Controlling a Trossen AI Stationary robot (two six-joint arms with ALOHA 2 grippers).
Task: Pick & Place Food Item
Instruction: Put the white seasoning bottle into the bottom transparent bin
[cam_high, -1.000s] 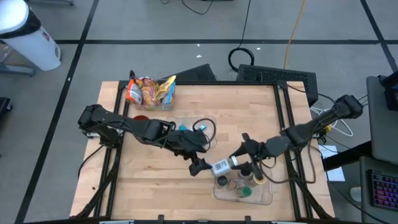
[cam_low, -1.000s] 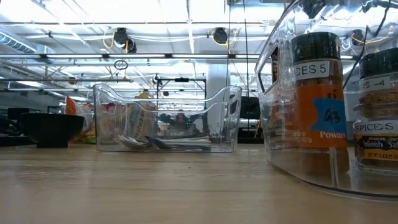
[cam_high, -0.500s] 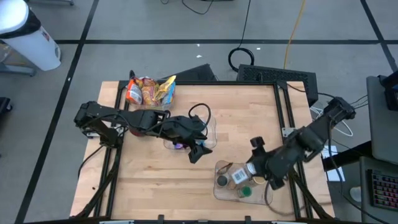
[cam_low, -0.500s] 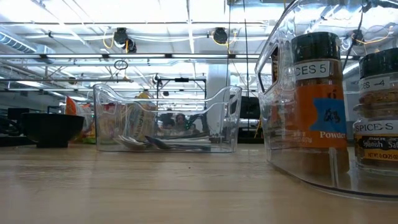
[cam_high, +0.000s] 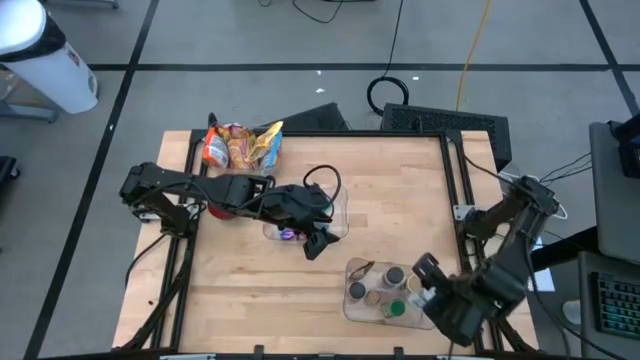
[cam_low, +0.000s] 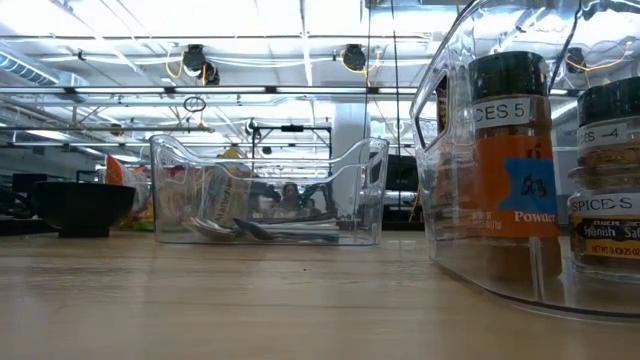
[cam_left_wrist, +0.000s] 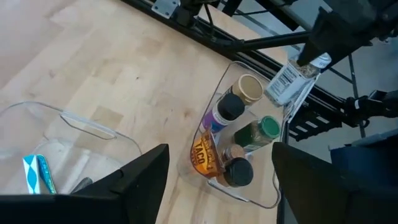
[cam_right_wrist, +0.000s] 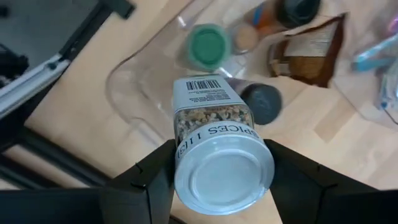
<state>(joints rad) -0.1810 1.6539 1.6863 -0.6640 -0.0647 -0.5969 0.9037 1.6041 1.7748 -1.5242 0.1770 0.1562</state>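
A spice jar with a silver lid and a barcode label hangs in my right gripper, which is shut on it. It is above the near right part of the clear bin; the left wrist view also shows the jar. The bin holds several upright spice jars. My left gripper stands open in the air over the clear tray at the table's middle, with nothing between its fingers. My right gripper pinches the spice jar between its two fingers at the lid end, one finger on each side of the jar. The fingers point steeply down from above. The jar hangs tilted below them, lid toward the wrist, clear of the bin and table.
Snack bags lie at the table's far left. A black bowl stands left of the clear tray. Bare wood lies along the near left.
My right gripper has carried the spice jar toward the table's near right corner, past the bin. It has tipped from nearly level to pointing steeply down, so the jar has turned from lying level to hanging. My left gripper has drawn back a little over the clear tray.
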